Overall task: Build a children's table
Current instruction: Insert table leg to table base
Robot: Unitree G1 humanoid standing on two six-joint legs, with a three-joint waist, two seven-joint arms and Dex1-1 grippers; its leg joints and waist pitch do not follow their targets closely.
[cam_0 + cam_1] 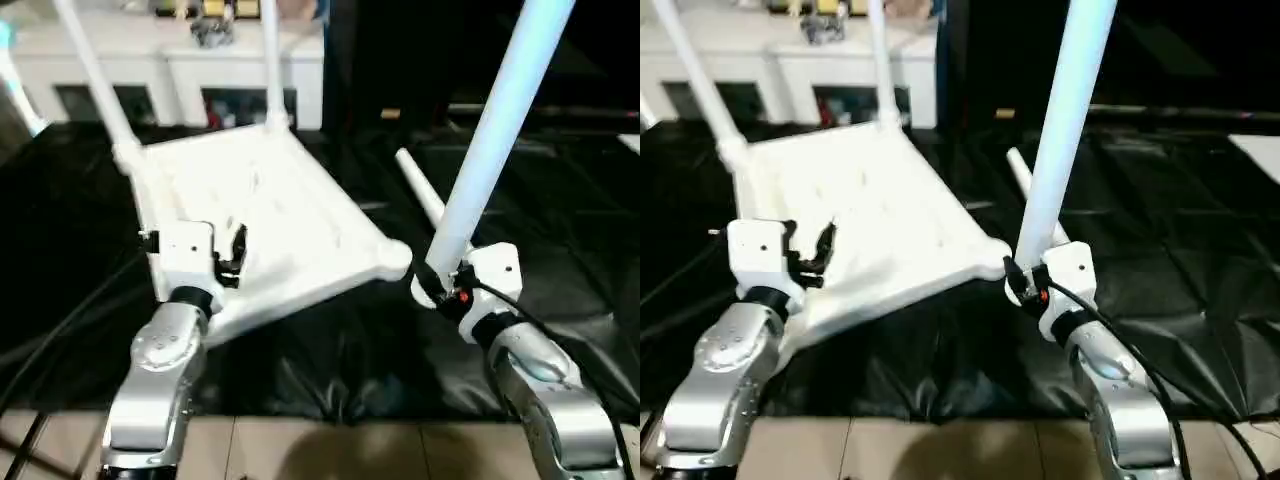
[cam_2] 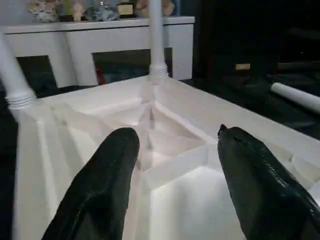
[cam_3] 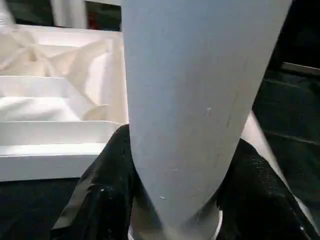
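In the left eye view, your right gripper [image 1: 440, 285] was clamped on the lower end of a white leg [image 1: 497, 135], which rose steeply up and away from it. Just to that gripper's left lay the near corner socket of the upside-down tabletop [image 1: 270, 220], resting on the black-covered work table [image 1: 560, 230]. Your left gripper [image 1: 232, 255] hung over the tabletop's near edge, its fingers spread with nothing between them. Two fitted legs [image 1: 272, 60] stood up from the far corners, beyond both grippers, and a loose leg [image 1: 420, 190] lay flat behind the right gripper.

In the left wrist view, your fingers [image 2: 105, 180] stood apart above the ribbed underside [image 2: 165, 145], with the two upright legs straight ahead of them.

In the right wrist view, your fingers [image 3: 107, 195] pressed both sides of the held leg [image 3: 200, 100], and the tabletop's ribbed edge [image 3: 60, 130] sat just beside them.
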